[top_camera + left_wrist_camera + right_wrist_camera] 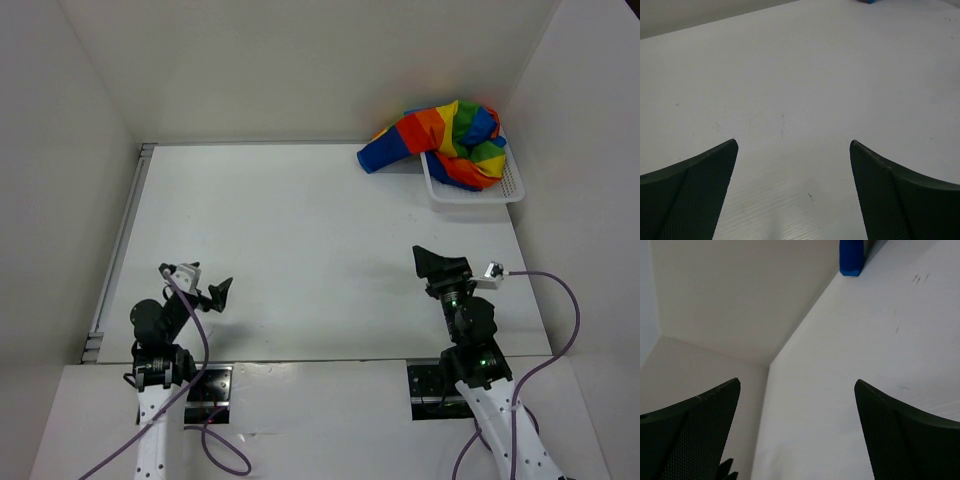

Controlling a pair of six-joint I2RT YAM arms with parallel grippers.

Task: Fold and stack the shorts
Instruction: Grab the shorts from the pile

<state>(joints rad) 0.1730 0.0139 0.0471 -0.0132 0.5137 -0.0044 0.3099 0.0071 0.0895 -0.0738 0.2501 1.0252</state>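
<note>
Shorts (450, 140) heaped in mesh basket (470, 197), lying nine-to-three, blue leg trailing onto table (300, 250), just past twelve o'clock from nearer right gripper (432, 262), two o'clock from left gripper (205, 283); both spread wide, empty.

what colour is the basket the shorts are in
White, a plastic mesh basket under the rainbow-striped shorts; clearest in the top external view.
</note>
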